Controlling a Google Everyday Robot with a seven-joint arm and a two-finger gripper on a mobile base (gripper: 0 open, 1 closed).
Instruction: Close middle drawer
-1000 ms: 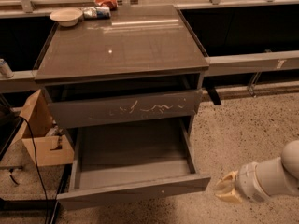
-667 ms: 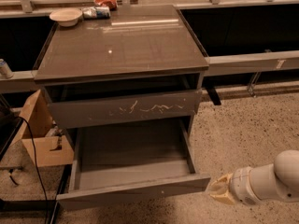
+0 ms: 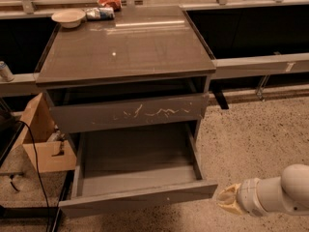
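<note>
Just left of the hand point(image 3: 228, 200), not touching: front corner of the middle drawer point(image 3: 140, 197), pulled wide open. Up-left: scratched drawer front point(image 3: 130, 113). Hand clenched or released: cannot tell.

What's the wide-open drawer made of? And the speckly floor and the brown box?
The middle drawer looks like grey-brown laminated board, perhaps painted wood: flat, matte, thin straight panels. The floor looks like terrazzo or speckled stone, given its tiny flecks. The box looks like cardboard: tan, folded flaps. The gripper is low right, near the drawer's front corner.
</note>
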